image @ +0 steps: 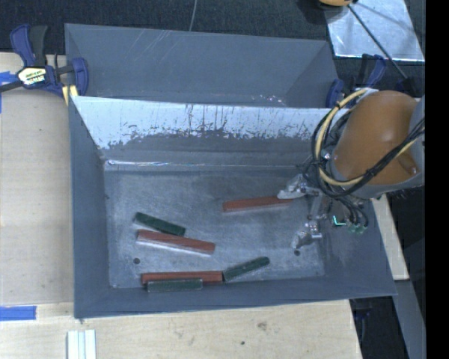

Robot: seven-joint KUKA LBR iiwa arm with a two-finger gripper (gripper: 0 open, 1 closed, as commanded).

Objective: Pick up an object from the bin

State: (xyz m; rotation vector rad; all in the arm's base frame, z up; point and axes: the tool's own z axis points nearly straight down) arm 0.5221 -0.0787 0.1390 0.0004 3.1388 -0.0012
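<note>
The reddish-brown stick (253, 204) sits on the bin (209, 73) floor just to the view-left of the tool (301, 215), long axis pointing pretty much at it, near end right by one finger, tool spread wide, holding nothing.

We see bright light fall on the bin (82, 200) from above. Its back wall (209, 118) shines pale and its floor (247, 234) is dimmer, with a soft glow. The metal sheet (378, 21) gleams white. Behind, it is dark.
</note>
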